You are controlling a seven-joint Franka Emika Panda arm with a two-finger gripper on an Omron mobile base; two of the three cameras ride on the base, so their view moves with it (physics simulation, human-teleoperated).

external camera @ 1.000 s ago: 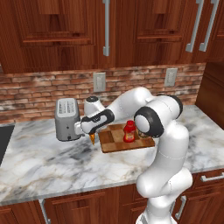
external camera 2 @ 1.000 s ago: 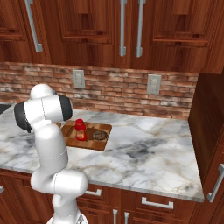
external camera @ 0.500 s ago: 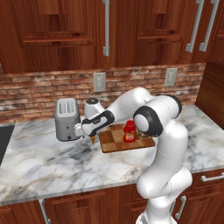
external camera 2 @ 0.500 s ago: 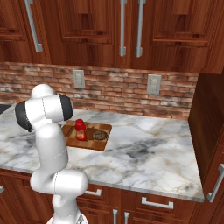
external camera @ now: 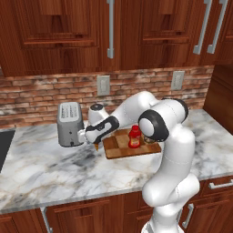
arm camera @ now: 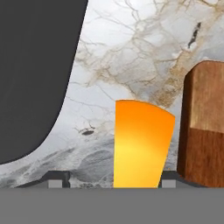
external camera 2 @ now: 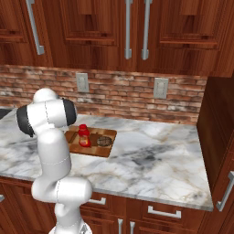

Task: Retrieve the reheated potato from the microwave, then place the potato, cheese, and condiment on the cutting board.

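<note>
Beside the cutting board, the cheese (stiff, light, smooth-sided) is straddled by the gripper; jaws apart, best taken across its flat faces.

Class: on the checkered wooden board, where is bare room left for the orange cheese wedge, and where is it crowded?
On the checkered wooden cutting board, the near-left part beside the red condiment bottle is bare. Its right end is crowded: the brown potato lies there. The orange cheese wedge stands between board and silver toaster.
</note>
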